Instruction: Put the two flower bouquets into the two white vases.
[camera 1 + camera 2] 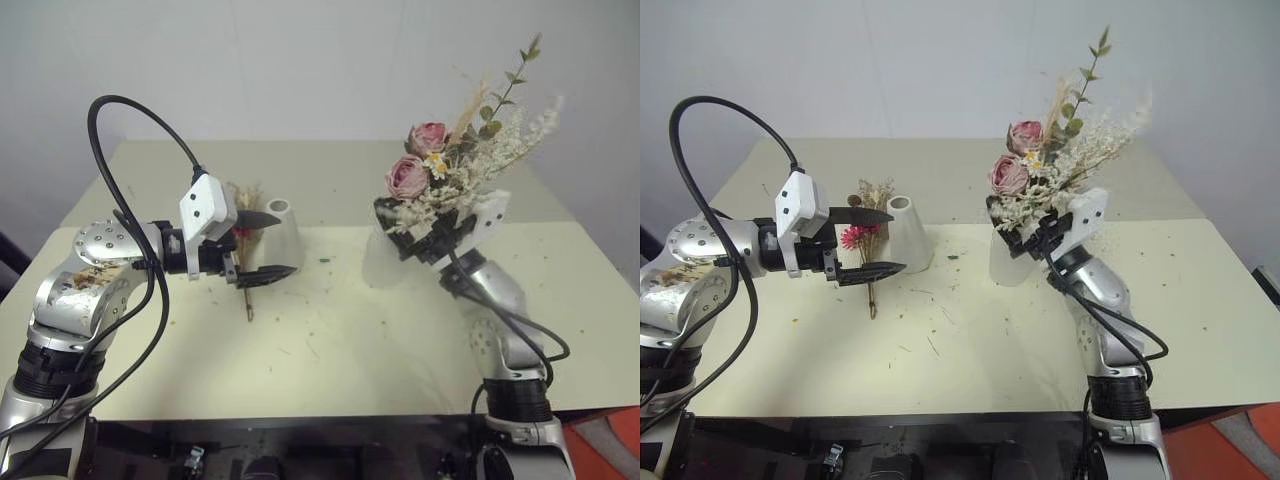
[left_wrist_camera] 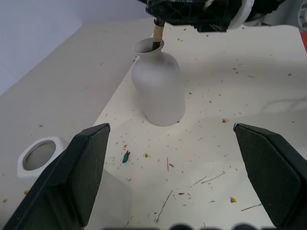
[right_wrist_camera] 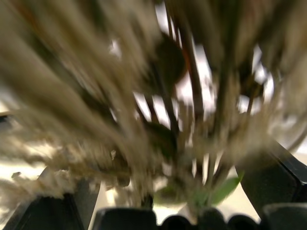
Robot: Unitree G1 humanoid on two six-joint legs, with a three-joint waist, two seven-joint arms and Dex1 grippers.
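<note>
1. Writing: no brand, label or lettering can be read on any item.
2. Table (image 1: 970,360): pale, matte top strewn with dry plant bits; open room lies along the near edge and at the right side, and a white wall stands behind.
3. Tall cone vase (image 1: 908,236): matte white, narrow, upright near the table's middle, its mouth open.
4. Slim bouquet (image 1: 866,240): red daisy and tan grasses, lying on the table just left of the cone vase (stem end toward the near edge).
5. Left gripper (image 1: 869,241): fingers spread wide, holding nothing, level over the slim bouquet beside the cone vase.
6. Bottle vase (image 2: 158,88): matte white, wide body, short neck, a stem standing in its mouth.
7. Full bouquet (image 1: 450,165): pink roses, cream sprigs and eucalyptus, rising above the bottle vase.
8. Right gripper (image 1: 430,228): fingers parted on either side of the stems at the vase mouth, not clamped.
</note>
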